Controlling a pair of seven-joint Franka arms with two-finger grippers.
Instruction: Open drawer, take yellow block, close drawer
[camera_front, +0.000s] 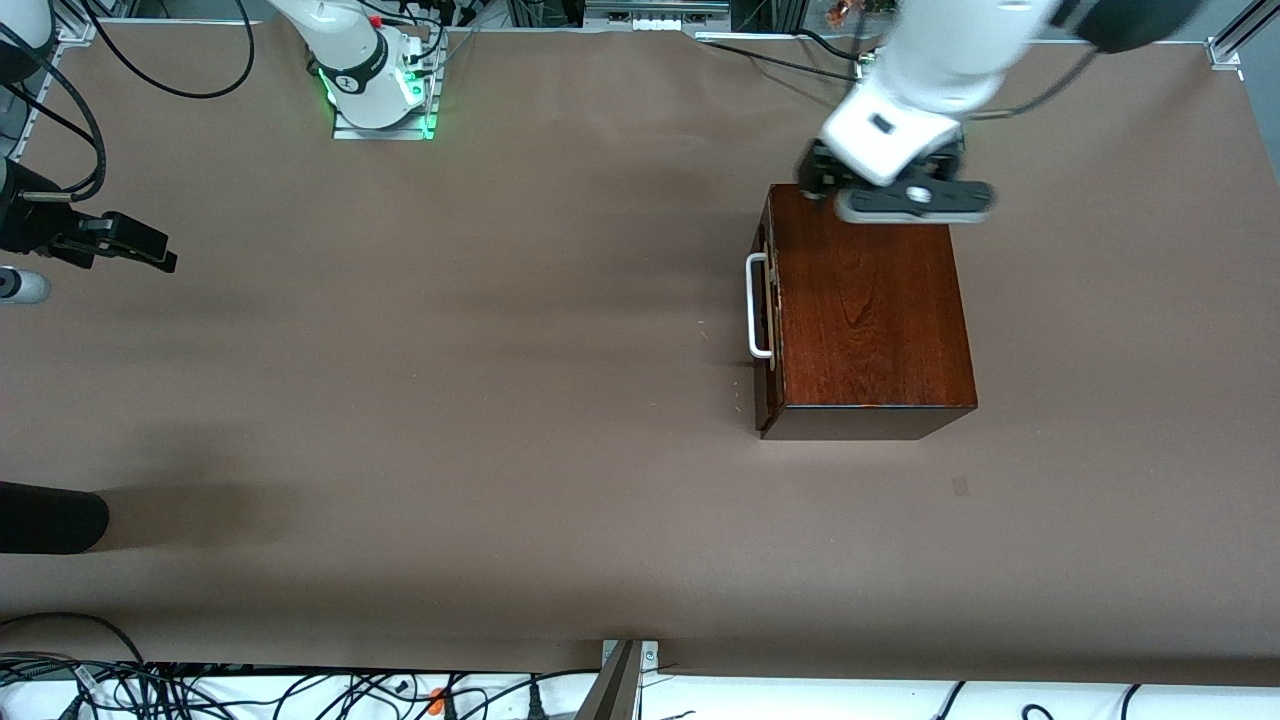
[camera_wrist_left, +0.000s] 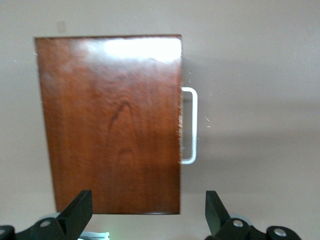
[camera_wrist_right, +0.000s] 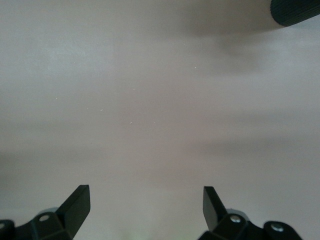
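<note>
Wooden box (camera_front: 868, 310): dark reddish-brown, glossy, dark wavy grain lines on the top face; drawer (camera_front: 766, 330) front panel darker brown with white bar handle (camera_front: 757, 305). Table (camera_front: 450, 400): plain dull brown covering. Left gripper (camera_wrist_left: 145, 215) and right gripper (camera_wrist_right: 145, 212): black fingers; arm casings white.

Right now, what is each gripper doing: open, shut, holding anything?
Left gripper: jaws open, empty, over the wooden box.
Right gripper: jaws open, empty, waiting over bare table.
</note>
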